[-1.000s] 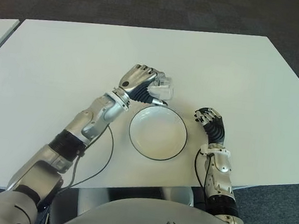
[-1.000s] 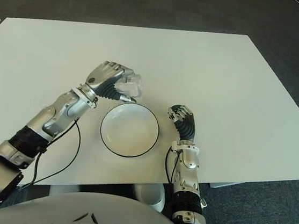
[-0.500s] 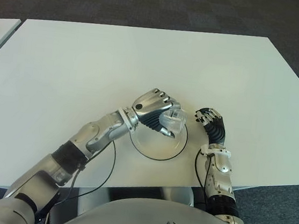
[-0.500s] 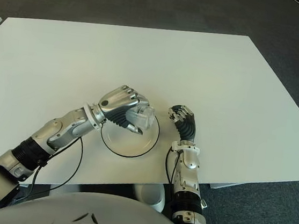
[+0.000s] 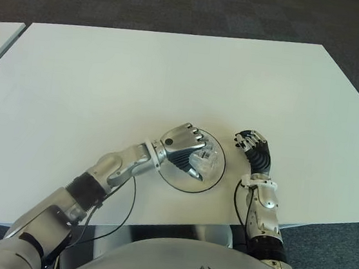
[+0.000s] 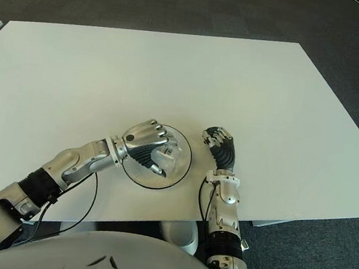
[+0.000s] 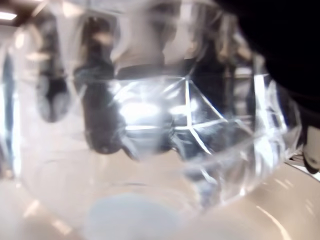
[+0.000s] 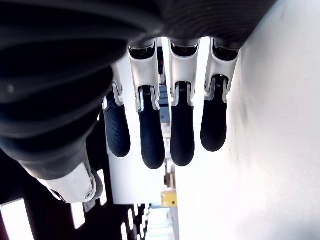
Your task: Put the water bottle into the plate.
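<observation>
My left hand (image 5: 187, 153) is curled around a clear plastic water bottle (image 5: 206, 161) and holds it low over the white plate (image 5: 176, 178), inside its dark rim. Whether the bottle touches the plate cannot be told. The left wrist view is filled by the bottle's clear faceted body (image 7: 150, 130). My right hand (image 5: 251, 146) shows just to the right of the plate, fingers relaxed and holding nothing; its fingers (image 8: 182, 131) hang straight in the right wrist view.
The white table (image 5: 174, 69) stretches wide behind and to both sides of the plate. Its front edge runs close behind my right forearm. A black cable (image 5: 123, 199) loops under my left forearm. Dark carpet (image 5: 181, 5) lies beyond the table.
My left hand has carried the bottle from beyond the plate's far rim to above the plate and lowered it into it. The right hand has not moved.
</observation>
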### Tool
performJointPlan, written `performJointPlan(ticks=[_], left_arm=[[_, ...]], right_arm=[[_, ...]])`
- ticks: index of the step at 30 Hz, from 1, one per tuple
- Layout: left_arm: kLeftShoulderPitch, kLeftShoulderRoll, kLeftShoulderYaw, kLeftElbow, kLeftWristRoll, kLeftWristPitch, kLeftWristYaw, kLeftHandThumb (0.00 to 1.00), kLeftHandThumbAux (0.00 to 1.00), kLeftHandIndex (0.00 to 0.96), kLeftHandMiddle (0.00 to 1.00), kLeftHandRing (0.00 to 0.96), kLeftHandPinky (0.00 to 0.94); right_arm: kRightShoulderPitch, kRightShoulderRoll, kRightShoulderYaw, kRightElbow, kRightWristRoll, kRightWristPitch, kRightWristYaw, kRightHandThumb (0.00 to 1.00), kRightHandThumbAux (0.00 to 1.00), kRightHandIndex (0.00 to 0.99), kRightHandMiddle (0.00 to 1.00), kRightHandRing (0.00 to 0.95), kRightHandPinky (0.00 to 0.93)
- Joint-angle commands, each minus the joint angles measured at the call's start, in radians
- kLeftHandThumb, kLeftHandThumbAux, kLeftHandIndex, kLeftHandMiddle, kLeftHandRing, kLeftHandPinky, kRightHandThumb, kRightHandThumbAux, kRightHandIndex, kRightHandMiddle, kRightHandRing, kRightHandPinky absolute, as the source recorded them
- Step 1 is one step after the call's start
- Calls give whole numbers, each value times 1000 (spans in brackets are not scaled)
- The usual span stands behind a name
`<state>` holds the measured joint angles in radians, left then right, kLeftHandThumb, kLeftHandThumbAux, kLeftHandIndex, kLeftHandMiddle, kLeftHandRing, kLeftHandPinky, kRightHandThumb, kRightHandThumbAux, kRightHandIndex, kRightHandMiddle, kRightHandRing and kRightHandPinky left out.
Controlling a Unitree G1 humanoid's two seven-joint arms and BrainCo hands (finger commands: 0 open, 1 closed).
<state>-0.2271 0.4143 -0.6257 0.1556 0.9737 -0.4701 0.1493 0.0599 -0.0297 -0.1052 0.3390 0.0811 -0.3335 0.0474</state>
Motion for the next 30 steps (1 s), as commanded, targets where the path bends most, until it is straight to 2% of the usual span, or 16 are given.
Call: performJointPlan(ticks=[1,12,19,22,25,30], left_arm=[[21,-13,-26,10,36,3,27,850,670,396,547,858,860],[-1,-11,-88,108,116,-13,105,850,670,395,547,859,867],[-21,0,-126,151,182,-6,173,851,668,401,557,835,817],[-30,3,-138,167,190,-8,185,854,665,412,591,812,787],[-39,8,-148,177,193,-11,177,851,662,432,523,770,743],[-59,19,-162,185,187,-18,151,847,660,437,495,696,676]], right_arm=[[35,5,1,20,3,54,1,711,726,429,491,477,498],[33,3,0,20,10,62,14,711,726,429,489,477,491],[32,5,-2,17,10,72,11,712,726,429,487,475,489],[31,6,-2,16,9,75,9,712,725,429,488,475,488],[31,6,-2,15,7,75,7,712,725,429,489,476,492],[30,7,-2,18,13,71,14,712,725,429,490,476,498]])
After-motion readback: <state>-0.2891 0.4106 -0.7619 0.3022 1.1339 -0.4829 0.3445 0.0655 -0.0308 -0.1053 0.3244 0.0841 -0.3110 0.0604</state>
